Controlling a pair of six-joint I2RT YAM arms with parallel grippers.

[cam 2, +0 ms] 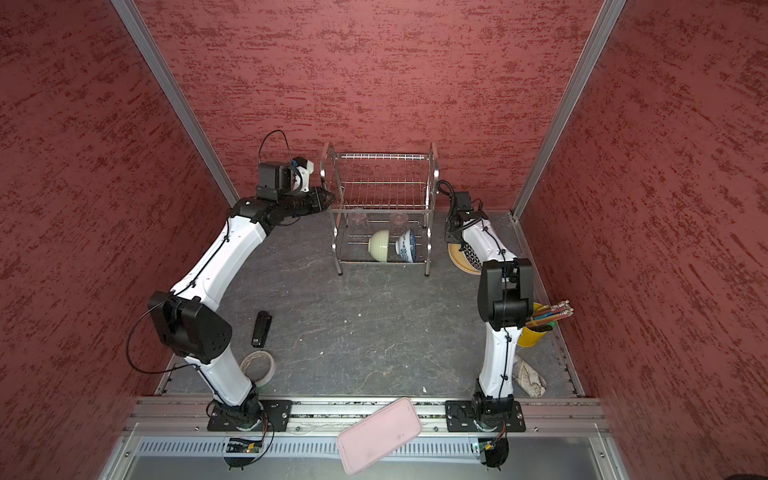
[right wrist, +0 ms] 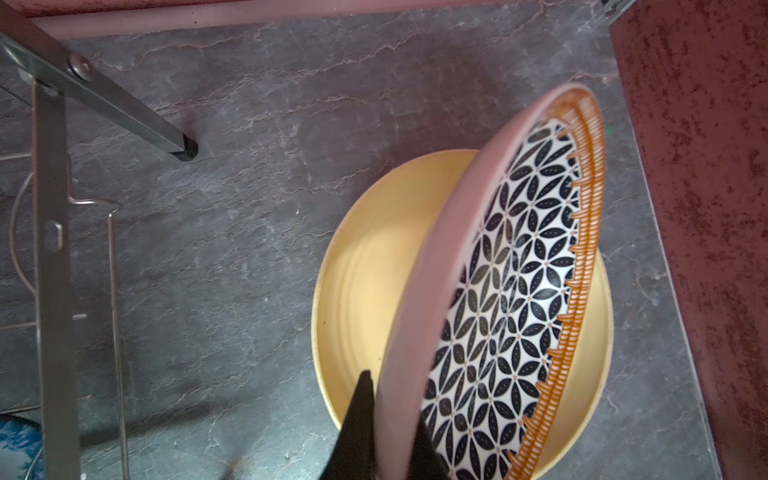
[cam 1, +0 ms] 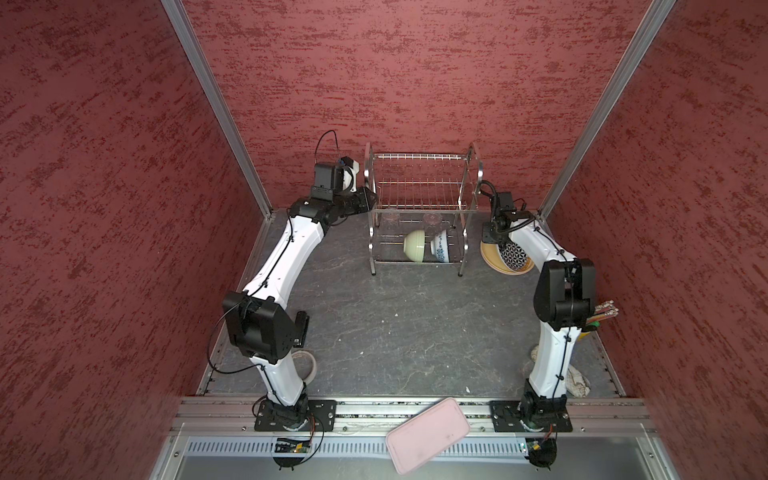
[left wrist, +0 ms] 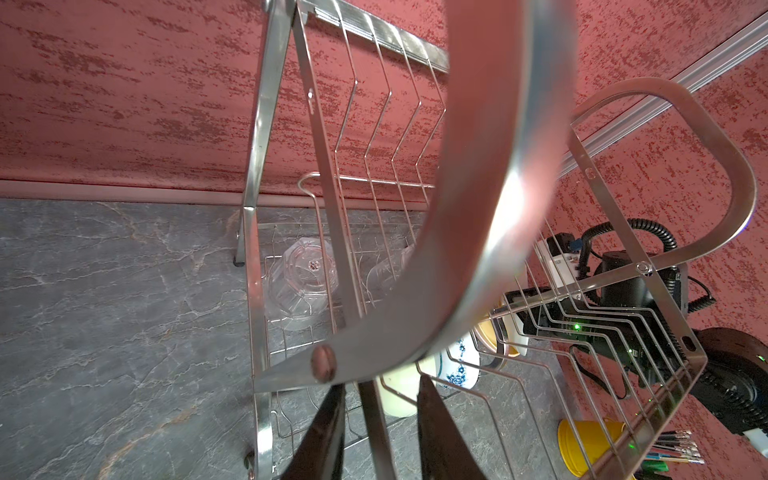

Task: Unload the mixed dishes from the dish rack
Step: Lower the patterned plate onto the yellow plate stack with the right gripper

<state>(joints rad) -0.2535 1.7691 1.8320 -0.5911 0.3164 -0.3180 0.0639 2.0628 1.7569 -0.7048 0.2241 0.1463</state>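
Note:
The steel dish rack [cam 1: 419,183] [cam 2: 382,183] stands at the back. Its upper tier is bare. On the lower tier a pale green bowl [cam 1: 415,246] [left wrist: 399,395] and a blue-floral bowl [cam 1: 441,247] [left wrist: 459,365] lie on their sides, with two clear cups [cam 1: 390,220] [left wrist: 301,282] behind them. My left gripper [cam 1: 372,199] [left wrist: 380,380] is part open by an upright of the rack's left side frame. Right of the rack, my right gripper [cam 1: 492,239] [right wrist: 392,399] is shut on the rim of the geometric plate [right wrist: 511,291], held tilted over the yellow plate [right wrist: 374,270], which lies flat on the table.
A pink tray [cam 1: 428,434] overhangs the front rail. A yellow cup of sticks [cam 2: 534,328] and a crumpled cloth [cam 2: 530,378] sit by the right arm's base. A black object [cam 2: 262,328] and a tape roll [cam 2: 257,365] lie by the left arm. Red walls close in.

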